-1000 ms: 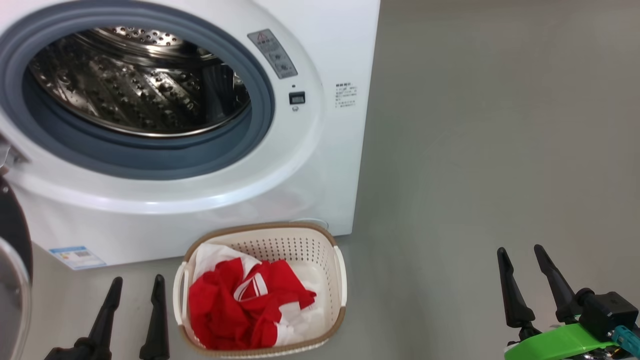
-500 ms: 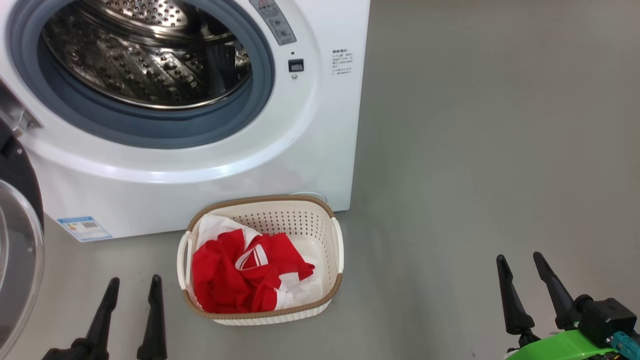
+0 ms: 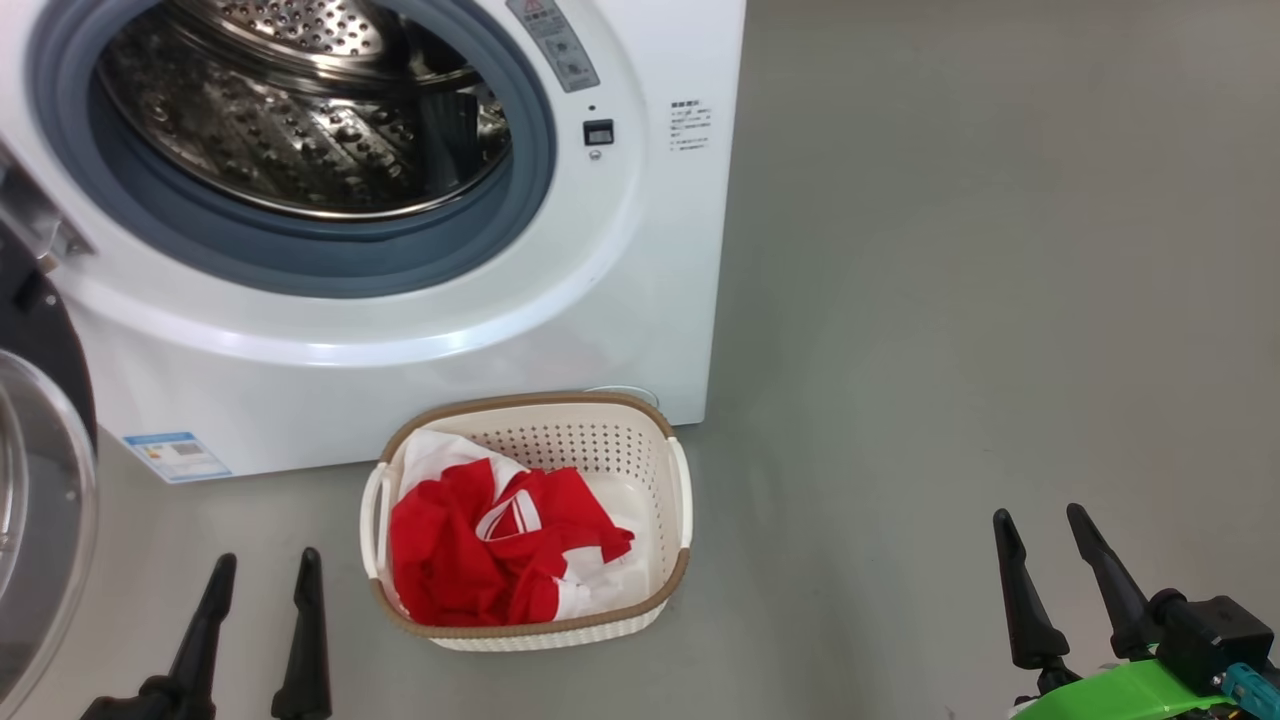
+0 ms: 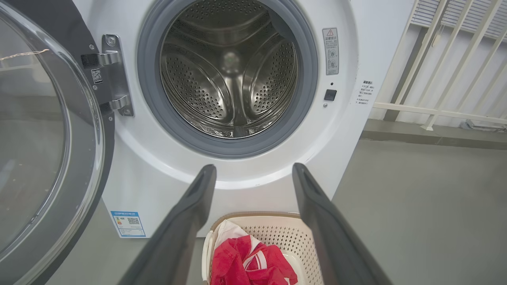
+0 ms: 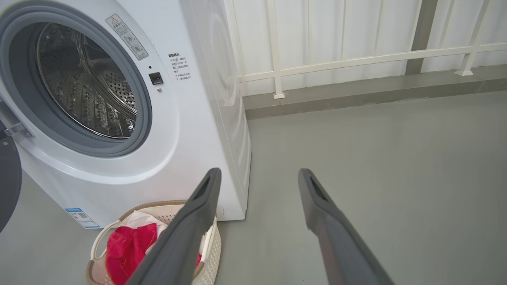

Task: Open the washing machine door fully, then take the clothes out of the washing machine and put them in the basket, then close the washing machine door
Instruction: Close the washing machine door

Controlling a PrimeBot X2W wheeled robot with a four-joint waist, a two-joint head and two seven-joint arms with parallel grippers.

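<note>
On the grey floor (image 3: 950,300), just before the washing machine (image 3: 650,300), stands the basket (image 3: 585,447) with the red-and-white clothes (image 3: 470,560) heaped inside. To the left the washing machine door (image 3: 40,500) hangs swung open — steel drum (image 3: 300,130) exposed. Left claw (image 3: 268,556) and right claw (image 3: 1038,512) hover low, each with fingers spread apart, gripping nothing.

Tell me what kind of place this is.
Likely a laundry corner, perhaps a balcony or utility area: a front-loading washing machine, a basket of clothes on bare grey floor, pale railing behind.
</note>
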